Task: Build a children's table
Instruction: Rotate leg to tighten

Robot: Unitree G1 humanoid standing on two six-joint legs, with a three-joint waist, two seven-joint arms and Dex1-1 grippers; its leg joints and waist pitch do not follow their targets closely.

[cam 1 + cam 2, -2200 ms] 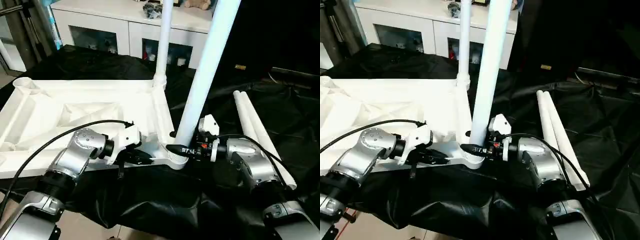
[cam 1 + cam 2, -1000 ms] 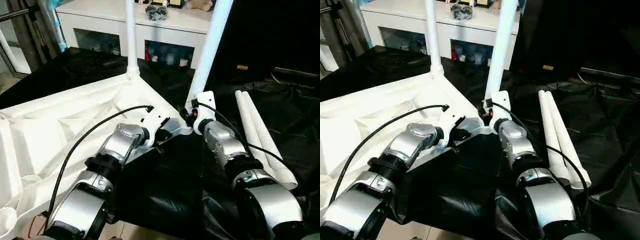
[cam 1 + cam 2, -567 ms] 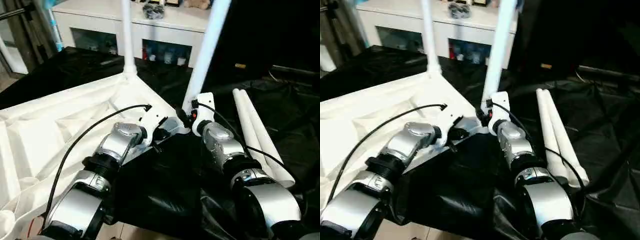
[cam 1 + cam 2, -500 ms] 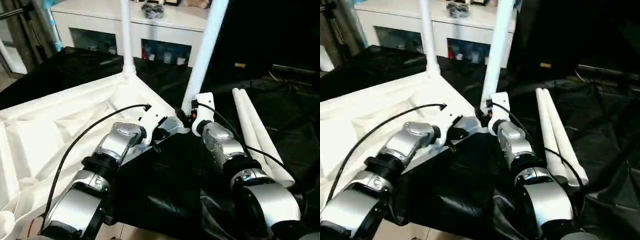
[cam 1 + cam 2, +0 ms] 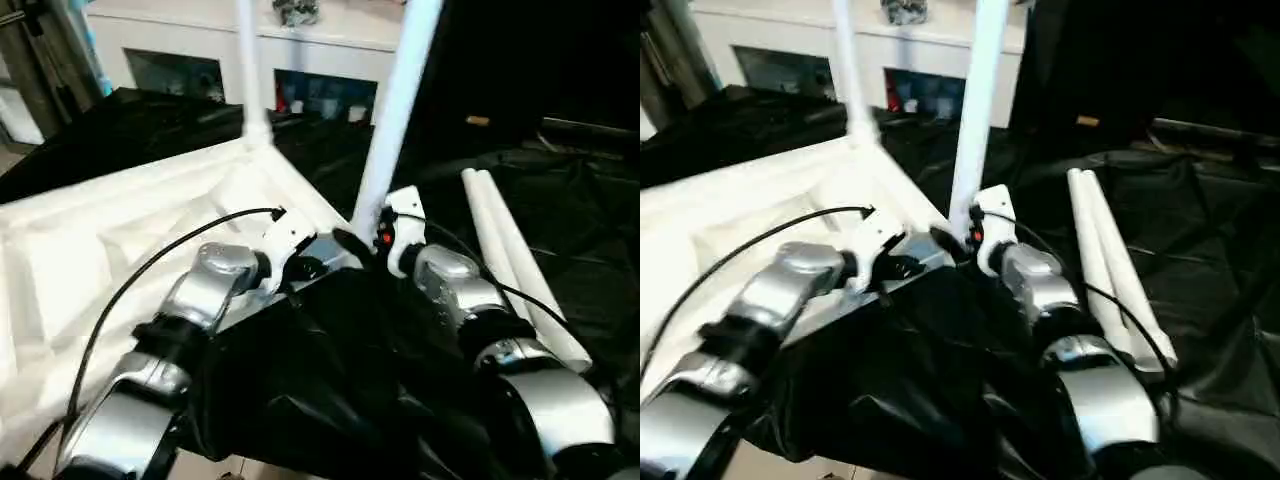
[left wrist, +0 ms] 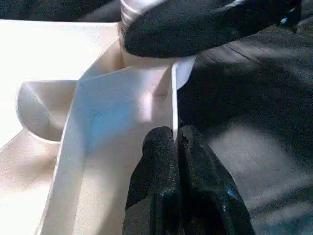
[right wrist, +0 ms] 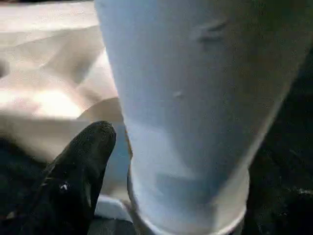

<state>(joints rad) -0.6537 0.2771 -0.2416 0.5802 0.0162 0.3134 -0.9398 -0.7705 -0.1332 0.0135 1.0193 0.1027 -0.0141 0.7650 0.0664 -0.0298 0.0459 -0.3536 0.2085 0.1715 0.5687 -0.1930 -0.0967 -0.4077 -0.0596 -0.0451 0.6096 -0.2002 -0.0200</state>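
At the left of the left eye view the children's table (image 5: pixel 90 250) is lying upside down on the black cloth (image 5: pixel 330 370), ribbed underside up, presumably so its corner sockets are facing upward for the legs. The left gripper (image 6: pixel 173 147), left of centre, is pinching the thin raised rim (image 6: pixel 174 98) with its fingers closed on it; this is probably steadying the top against the push of fitting.

At upper centre the far leg (image 5: pixel 246 70) is standing upright in its socket. Just right of it the near leg (image 5: pixel 395 100) is rising from the near corner socket (image 7: pixel 195 215), looking seated. The right gripper (image 5: pixel 360 243) is sitting at its base with one black finger (image 7: pixel 78 166) apart from the tube, so the jaws are standing open and holding nothing.

At the right, two spare legs (image 5: pixel 510 260) are lying side by side, touching, on the cloth. Their sockets are not visible.
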